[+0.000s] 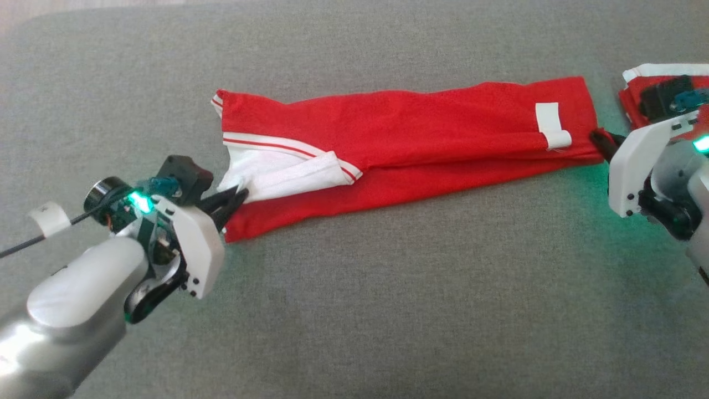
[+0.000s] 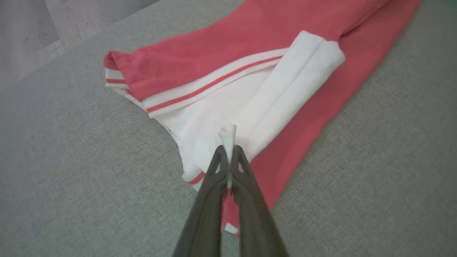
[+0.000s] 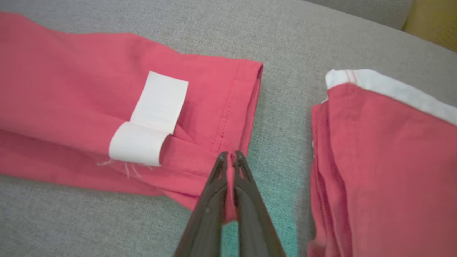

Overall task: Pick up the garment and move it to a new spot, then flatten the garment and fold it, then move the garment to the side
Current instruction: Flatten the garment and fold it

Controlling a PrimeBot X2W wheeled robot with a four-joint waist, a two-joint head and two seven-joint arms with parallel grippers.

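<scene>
Two end effectors (image 1: pixel 239 197) (image 1: pixel 601 138), garment (image 1: pixel 421 127) lying between, ends pinched

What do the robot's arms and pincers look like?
The left arm is a smooth silver tube; both wrists wear white angular shells with green lights. The left gripper and right gripper are pairs of long, thin dark fingers. A black cable carries a white tape tag.

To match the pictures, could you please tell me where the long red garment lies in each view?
Head view: the red garment stretches across the middle, left end effector shut on its white sleeve, right end effector on its hem.
Left wrist view: centre to upper right.
Right wrist view: across the left half.
Shared landmarks: white sleeve for head and left wrist; white label for head and right wrist.
</scene>
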